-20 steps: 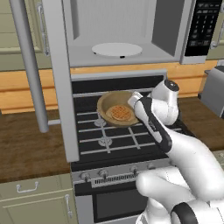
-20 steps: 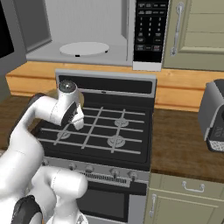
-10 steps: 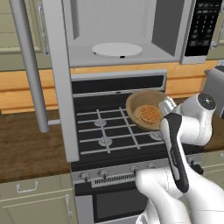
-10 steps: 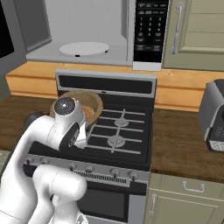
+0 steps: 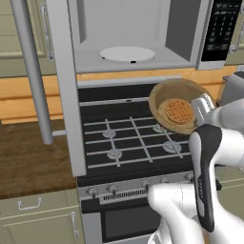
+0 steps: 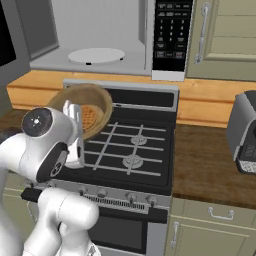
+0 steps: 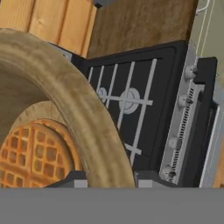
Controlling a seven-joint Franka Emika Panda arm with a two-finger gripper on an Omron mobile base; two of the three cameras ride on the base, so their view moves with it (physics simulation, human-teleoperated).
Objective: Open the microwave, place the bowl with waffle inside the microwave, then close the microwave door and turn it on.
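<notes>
- Bowl [image 5: 177, 106]: round, shallow, tan-brown wood, tilted so its inside faces the left base camera; it hangs in the air over the right side of the stove [image 5: 128, 138], below the microwave [image 5: 138, 35].
- Waffle [image 5: 176, 110]: small, golden-orange, grid-patterned, lying in the bottom of the bowl, much smaller than the bowl.
- Pincer [image 7: 107, 177]: partly closed, one dark tip on each side of the bowl's rim, gripping it; in the left base view it sits at the bowl's right edge [image 5: 202, 108].
- Microwave door [image 5: 59, 86]: swung wide open to the left, seen edge-on, its long grey bar handle [image 5: 31, 71] standing upright in front.
- Turntable plate [image 5: 127, 53]: white, round, flat on the cavity floor, nothing on it.
- Keypad panel [image 6: 172, 32]: black, at the microwave's right.
- Stove: black, grey grates, row of knobs along the front.
- Table [image 6: 210, 160]: dark wood on both sides of the stove, light wood strip along the wall behind.
- Coffee machine: grey, on the table right of the stove.
- Cabinets [image 6: 225, 37]: beige, beside the microwave and below the table.
- Nothing stands between bowl and open cavity.
</notes>
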